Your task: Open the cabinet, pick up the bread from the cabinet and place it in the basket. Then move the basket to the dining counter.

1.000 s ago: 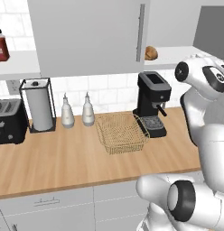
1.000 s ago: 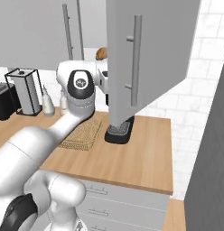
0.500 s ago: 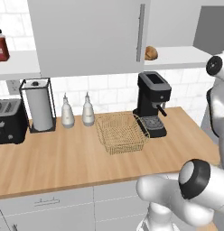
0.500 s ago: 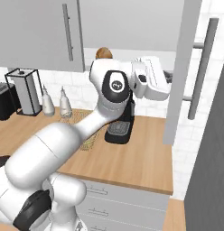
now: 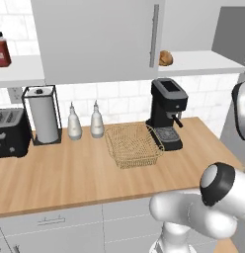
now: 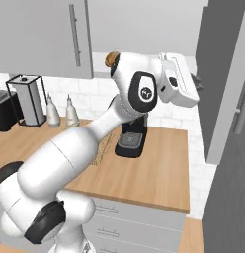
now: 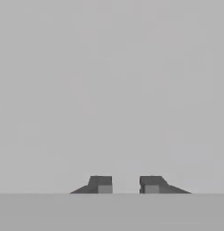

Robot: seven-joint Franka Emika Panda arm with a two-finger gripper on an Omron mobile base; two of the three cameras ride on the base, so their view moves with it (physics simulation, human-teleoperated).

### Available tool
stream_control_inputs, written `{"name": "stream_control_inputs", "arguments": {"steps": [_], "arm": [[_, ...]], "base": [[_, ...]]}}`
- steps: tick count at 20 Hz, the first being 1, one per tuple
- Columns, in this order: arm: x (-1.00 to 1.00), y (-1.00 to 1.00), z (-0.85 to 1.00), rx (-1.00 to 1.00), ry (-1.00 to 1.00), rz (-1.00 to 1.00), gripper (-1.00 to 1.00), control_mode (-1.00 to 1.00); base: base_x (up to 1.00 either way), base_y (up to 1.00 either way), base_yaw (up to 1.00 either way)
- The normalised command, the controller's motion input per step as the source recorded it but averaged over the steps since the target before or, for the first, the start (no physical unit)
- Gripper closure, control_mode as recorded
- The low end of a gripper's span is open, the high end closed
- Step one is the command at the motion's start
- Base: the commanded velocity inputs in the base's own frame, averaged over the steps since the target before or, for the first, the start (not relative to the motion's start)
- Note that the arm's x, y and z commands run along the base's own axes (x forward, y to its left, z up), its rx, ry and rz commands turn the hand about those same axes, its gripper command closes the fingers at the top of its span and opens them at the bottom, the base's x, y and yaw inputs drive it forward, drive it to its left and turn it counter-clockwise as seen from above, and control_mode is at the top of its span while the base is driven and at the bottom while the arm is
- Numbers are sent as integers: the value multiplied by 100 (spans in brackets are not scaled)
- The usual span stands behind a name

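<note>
— Two doors on the cabinet [image 5: 100, 39]: how did they stand?
— Its left one was closed; the right door [image 6: 221, 79] was swung wide open.
— And the bread [image 5: 165, 58]?
— It sat on the pale inner shelf, above the coffee machine [image 5: 167, 112].
— The basket [image 5: 133, 145]?
— It lay on the wooden worktop [image 5: 70, 170], just left of that machine, with nothing inside.
— The gripper [image 7: 125, 185]?
— Its fingers stood a narrow gap apart, holding nothing, facing a flat grey surface.

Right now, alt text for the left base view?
A small brown bread sits on the shelf of the open cabinet above a wooden worktop. Below stand an empty wire basket, a black coffee machine, two bottles, a paper-towel holder and a toaster.
</note>
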Motion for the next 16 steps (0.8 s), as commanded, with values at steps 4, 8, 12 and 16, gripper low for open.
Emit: {"name": "stream_control_inputs", "arguments": {"steps": [4, 8, 12, 16], "arm": [[-44, 67, 35, -3, 0, 14, 100, -100], [-83, 100, 46, -6, 0, 29, 100, -100], [-61, 100, 34, -1, 9, 42, 100, -100], [-24, 99, 44, 0, 12, 47, 100, -100]], "base": [[0, 0, 0], [0, 0, 0], [0, 0, 0], [0, 0, 0]]}}
